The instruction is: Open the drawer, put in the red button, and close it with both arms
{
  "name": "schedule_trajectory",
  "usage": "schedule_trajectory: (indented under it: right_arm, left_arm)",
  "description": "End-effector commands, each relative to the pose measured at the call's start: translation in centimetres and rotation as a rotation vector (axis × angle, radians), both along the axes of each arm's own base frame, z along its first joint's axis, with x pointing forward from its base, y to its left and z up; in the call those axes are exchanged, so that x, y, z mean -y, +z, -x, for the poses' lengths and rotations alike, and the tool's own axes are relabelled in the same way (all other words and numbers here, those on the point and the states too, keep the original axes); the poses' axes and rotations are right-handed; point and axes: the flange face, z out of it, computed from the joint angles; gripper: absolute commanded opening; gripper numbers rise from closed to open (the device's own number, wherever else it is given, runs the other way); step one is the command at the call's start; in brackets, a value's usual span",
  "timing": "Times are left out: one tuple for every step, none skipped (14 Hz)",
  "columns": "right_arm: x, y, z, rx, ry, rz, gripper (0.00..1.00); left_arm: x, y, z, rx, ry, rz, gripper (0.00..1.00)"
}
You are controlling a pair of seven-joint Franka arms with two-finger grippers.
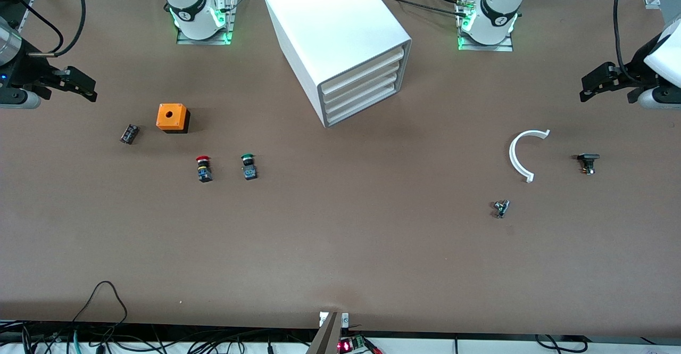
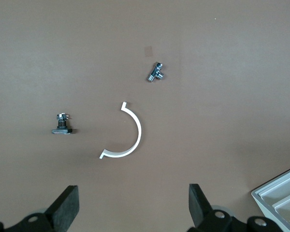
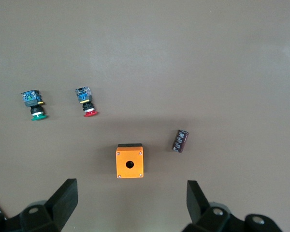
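Note:
The white cabinet [image 1: 335, 29] stands mid-table near the arms' bases. The drawer [image 1: 363, 110], its lowest front, is shut flush with the three above. The red button [image 1: 203, 168] stands on the table toward the right arm's end, beside a green-capped button [image 1: 248, 166]; it also shows in the right wrist view [image 3: 87, 105]. My right gripper [image 1: 85, 89] is open and empty, up over the table near the right arm's end; in its wrist view [image 3: 133, 205] the jaws stand wide apart. My left gripper [image 1: 588, 90] is open and empty over the left arm's end, also wide apart in its wrist view [image 2: 134, 208].
An orange box with a hole [image 1: 172, 117] and a dark cylinder [image 1: 129, 133] lie near the red button. Toward the left arm's end lie a white curved strip [image 1: 524, 154], a black part [image 1: 587, 162] and a small metal fitting [image 1: 500, 208]. Cables run along the table's near edge.

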Motion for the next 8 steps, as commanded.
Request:
schedule_trajectory:
  right_arm:
    - [-0.1,0.39,0.1,0.01,-0.029,-0.017,1.0]
    - [-0.02,0.39,0.1,0.01,-0.031,-0.016,1.0]
    - [-0.02,0.31,0.07,0.008,-0.031,-0.016,1.0]
    - [0.06,0.23,0.1,0.005,-0.033,-0.017,1.0]
    - [-0.1,0.24,0.16,-0.001,-0.03,-0.016,1.0]
    - [-0.01,0.3,0.17,-0.001,-0.032,-0.015,1.0]
    - [0.0,0.28,0.14,-0.003,-0.027,-0.015,1.0]
    - [0.0,0.43,0.16,-0.001,-0.016,-0.015,1.0]
  left_arm:
    - [0.13,0.6,-0.44,-0.006,-0.025,-0.002,1.0]
    - [0.13,0.62,-0.46,-0.005,-0.025,-0.002,1.0]
    - [0.13,0.61,-0.44,-0.006,-0.025,-0.002,1.0]
    - [0.13,0.61,-0.44,-0.006,-0.025,-0.002,1.0]
    - [0.13,0.61,-0.44,-0.006,-0.025,-0.002,1.0]
    - [0.13,0.63,-0.47,-0.003,-0.026,-0.002,1.0]
    - [0.21,0.73,-0.51,0.002,-0.026,0.005,1.0]
    - [0.28,0.55,-0.65,-0.001,-0.024,0.011,1.0]
